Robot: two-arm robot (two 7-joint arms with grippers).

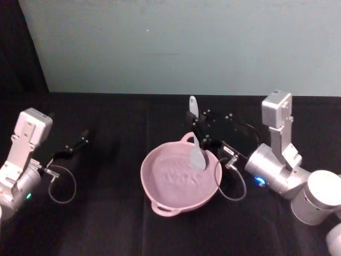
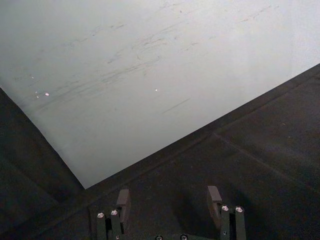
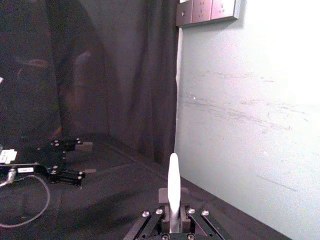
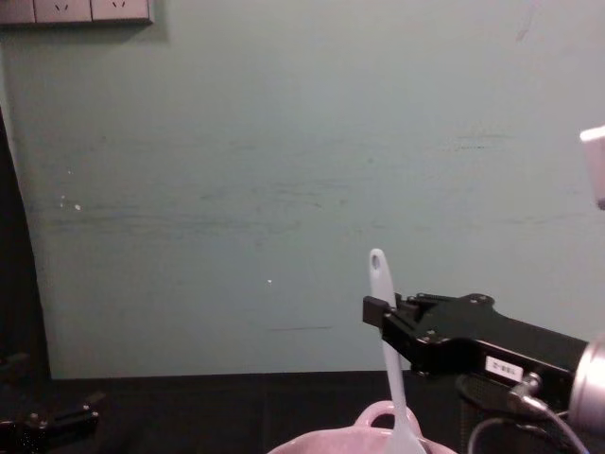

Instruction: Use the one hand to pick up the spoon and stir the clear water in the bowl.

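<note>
While the left pincer (image 2: pixel 170 199) lies parted, right pincer (image 4: pixel 376 308) reaches level, clamped on upright spoon (image 4: pixel 390 364) in bowl (image 1: pixel 175 206).

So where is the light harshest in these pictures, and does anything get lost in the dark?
Right wrist view: the wall burns nearly white in part, beyond the spoon. Head view: the right gripper holding it almost melts into the black cloth, while the pink bowl stands out pale. Left wrist view: the idle left gripper sits dim, open, before a brighter wall.
</note>
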